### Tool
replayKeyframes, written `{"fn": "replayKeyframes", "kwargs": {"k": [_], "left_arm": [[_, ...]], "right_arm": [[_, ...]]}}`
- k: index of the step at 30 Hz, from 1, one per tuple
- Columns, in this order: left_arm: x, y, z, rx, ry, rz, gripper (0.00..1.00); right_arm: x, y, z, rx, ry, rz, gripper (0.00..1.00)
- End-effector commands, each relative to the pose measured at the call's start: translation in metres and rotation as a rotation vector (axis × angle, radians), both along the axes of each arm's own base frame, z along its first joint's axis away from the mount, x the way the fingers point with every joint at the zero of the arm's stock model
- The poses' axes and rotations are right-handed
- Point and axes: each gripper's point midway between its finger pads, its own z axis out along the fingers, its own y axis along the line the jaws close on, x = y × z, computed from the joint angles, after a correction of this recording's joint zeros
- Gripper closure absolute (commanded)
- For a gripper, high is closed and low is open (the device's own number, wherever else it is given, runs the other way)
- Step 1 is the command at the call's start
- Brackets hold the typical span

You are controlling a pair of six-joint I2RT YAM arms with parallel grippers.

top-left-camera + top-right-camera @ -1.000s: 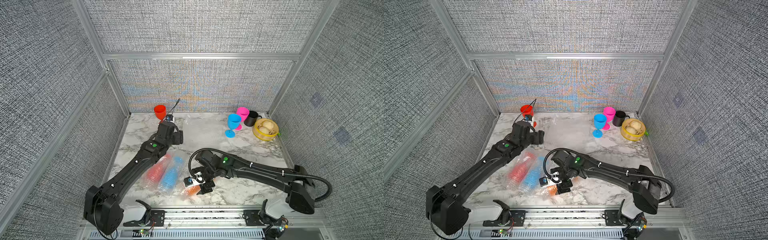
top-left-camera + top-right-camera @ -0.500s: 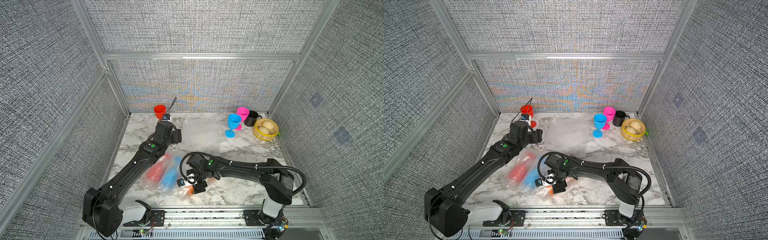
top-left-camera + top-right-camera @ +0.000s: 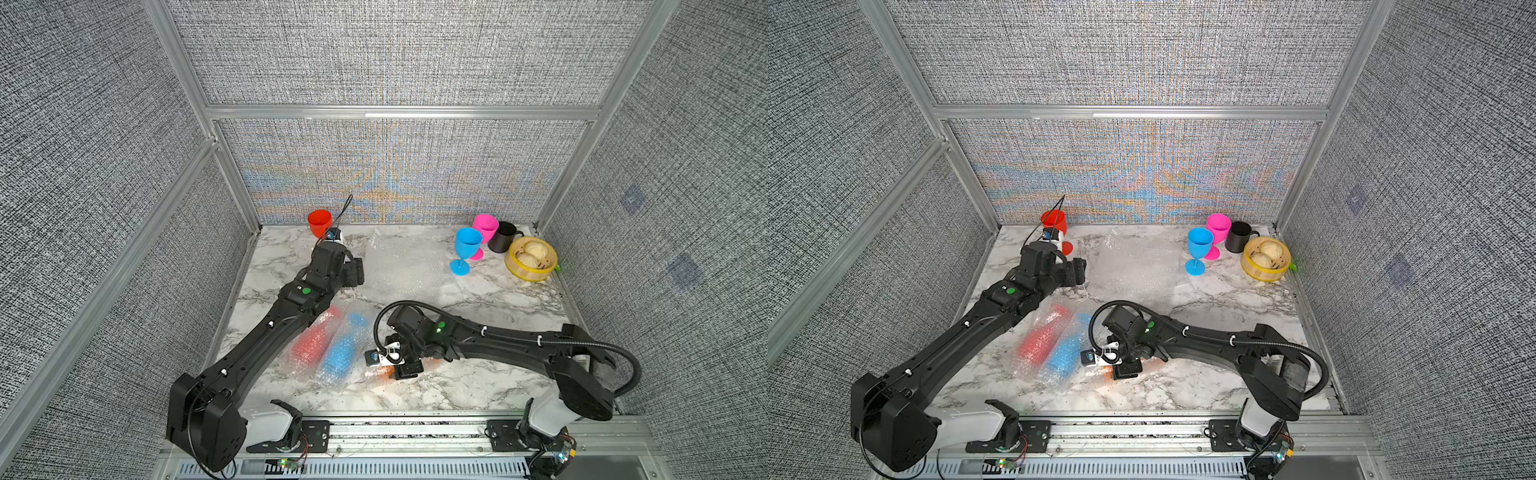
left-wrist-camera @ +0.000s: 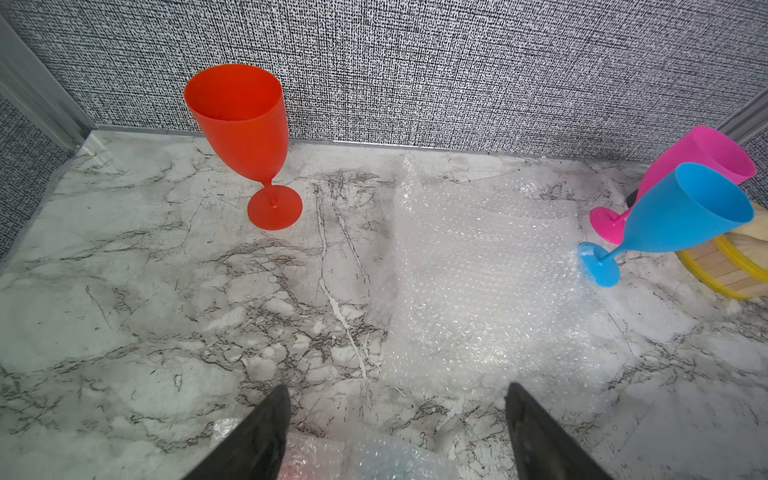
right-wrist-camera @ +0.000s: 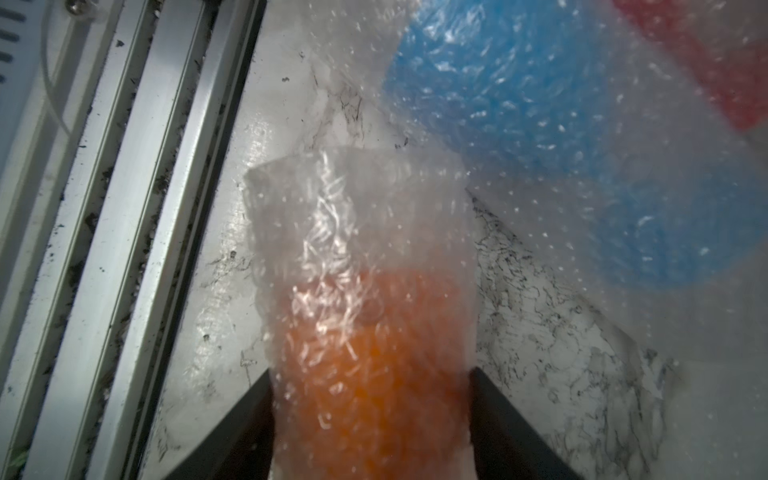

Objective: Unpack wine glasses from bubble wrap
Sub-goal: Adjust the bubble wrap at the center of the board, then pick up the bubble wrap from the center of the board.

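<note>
Clock reference: 12 is the back wall, 6 the front rail.

1. The right gripper (image 5: 370, 374) has its fingers (image 5: 249, 411) against both sides of the orange goblet (image 5: 374, 424), which lies wrapped at 6. I cannot tell whether they press firmly.
2. The left gripper (image 4: 395, 419) stands wide and empty near 10.
3. Step in hand, in my judgement: securing the orange bundle.
4. The next move calls for a firm hold on it while the free gripper finds a loose edge of its bubble wrap (image 5: 353, 199) and peels.

Count:
- Bare, upright goblets: three. The red goblet (image 3: 320, 222) is at 11; the blue goblet (image 3: 467, 249) and pink goblet (image 3: 485, 226) are at 1.
- Wrapped goblets: three. The orange one, the wrapped blue goblet (image 3: 343, 353) and the wrapped red goblet (image 3: 311, 347) at 7.
- Loose wrap (image 3: 405, 266): one spread at 12, layers uncertain.
- Others: one black mug (image 3: 503, 237) and one steamer (image 3: 515, 270) at 2.
</note>
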Motion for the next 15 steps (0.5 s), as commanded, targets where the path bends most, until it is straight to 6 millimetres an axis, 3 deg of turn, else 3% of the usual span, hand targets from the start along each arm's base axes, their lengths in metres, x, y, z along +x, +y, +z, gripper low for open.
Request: {"fn": "replayKeyframes", "kwargs": {"k": [1, 5, 7, 10, 15], "left_arm": [[0.003, -0.003, 0.002, -0.016, -0.012, -0.008, 0.2], [0.003, -0.003, 0.002, -0.013, -0.011, -0.006, 0.2], [0.004, -0.004, 0.001, -0.015, -0.007, -0.009, 0.2], [0.004, -0.006, -0.001, -0.019, 0.0, -0.014, 0.2], [0.003, -0.006, -0.001, -0.017, -0.001, -0.015, 0.2]], "right_arm": [[0.007, -0.005, 0.013, 0.054, 0.019, -0.092, 0.34], [0.021, -0.011, 0.028, 0.129, 0.041, -0.191, 0.35], [0.023, -0.012, 0.026, 0.124, 0.042, -0.201, 0.3], [0.017, -0.014, 0.005, 0.059, 0.069, -0.188, 0.01], [0.008, -0.014, -0.03, -0.087, 0.049, -0.122, 0.01]]}}
